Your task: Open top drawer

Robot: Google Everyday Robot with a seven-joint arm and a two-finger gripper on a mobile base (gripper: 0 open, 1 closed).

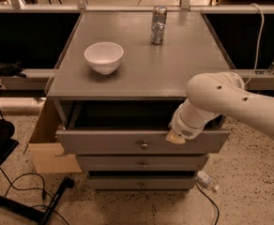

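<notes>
Already the wide, matte grey top drawer (pixel 104 142), across the middle of the frame beneath the grey counter (pixel 174 74), stood partly out, a dark gap showing behind its front. The pincer (pixel 177 137), tipping the thick white robot arm (pixel 231 102), sat at the drawer's upper edge, right of its small round metal knob (pixel 144 145); whether it was apart, together or clamped on that edge could not be told. Seemingly the pull was in hand, and the next move called for a straight, level draw toward the frame's lower edge.

High frontal view looks down (end effector (pixel 176 137) at top drawer (pixel 104 142)).
</notes>
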